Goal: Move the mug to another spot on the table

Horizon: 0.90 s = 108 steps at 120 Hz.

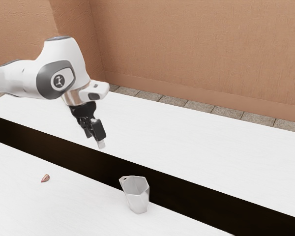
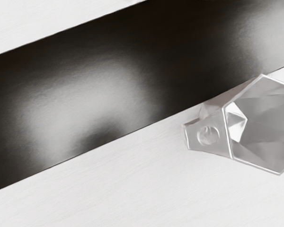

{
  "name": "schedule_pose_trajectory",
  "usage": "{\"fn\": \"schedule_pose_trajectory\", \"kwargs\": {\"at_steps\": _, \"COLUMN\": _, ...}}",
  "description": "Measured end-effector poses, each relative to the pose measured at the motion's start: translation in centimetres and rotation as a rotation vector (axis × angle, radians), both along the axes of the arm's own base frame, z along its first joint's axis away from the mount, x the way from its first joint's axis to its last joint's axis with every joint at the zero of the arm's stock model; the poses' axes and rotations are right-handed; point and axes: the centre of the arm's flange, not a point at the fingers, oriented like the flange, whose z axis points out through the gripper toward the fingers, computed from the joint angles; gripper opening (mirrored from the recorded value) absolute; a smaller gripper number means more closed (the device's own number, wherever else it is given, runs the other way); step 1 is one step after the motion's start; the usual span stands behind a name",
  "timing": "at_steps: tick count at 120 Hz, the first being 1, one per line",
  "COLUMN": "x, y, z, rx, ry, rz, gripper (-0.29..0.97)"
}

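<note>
Mug upright on near white part of table, just beside dark band; gripper hovers up-left, empty, open/closed can't tell. Looks rigid, light, slick facets; pinch rim wall near handle

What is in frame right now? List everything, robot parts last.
mug: 1, silvery white with flat facets, upright on the near white part of the table, next to the black band
small object: 1, reddish brown, on the near white part of the table at the exterior view's left, apart from the mug; too small to identify
table: 1, white
black band: 1, running across the table
wall: tan, behind the table
floor tiles: grey-brown strip between table and wall
arm: 1, white, entering from the exterior view's left
gripper: 1, black, raised above the table, apart from the mug
</note>
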Motion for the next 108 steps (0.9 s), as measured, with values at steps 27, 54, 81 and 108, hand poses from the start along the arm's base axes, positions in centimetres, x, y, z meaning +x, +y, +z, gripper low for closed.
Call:
{"fn": "schedule_pose_trajectory", "kwargs": {"at_steps": 27, "x": 1.8, "y": -4.7, "z": -5.6, "rx": -0.046, "ry": 0.020, "rz": -0.406, "gripper": 0.68}}
{"fn": "schedule_pose_trajectory", "kwargs": {"at_steps": 54, "x": 4.0, "y": -5.6, "z": -10.0, "rx": -0.141, "ry": 0.040, "rz": -0.764, "gripper": 0.68}}
{"fn": "schedule_pose_trajectory", "kwargs": {"at_steps": 81, "x": 4.5, "y": -4.5, "z": -13.6, "rx": -0.225, "ry": 0.010, "rz": -1.053, "gripper": 0.68}}
{"fn": "schedule_pose_trajectory", "kwargs": {"at_steps": 108, "x": 3.0, "y": -4.2, "z": -16.6, "rx": -0.218, "ry": -0.084, "rz": -1.270, "gripper": 0.68}}
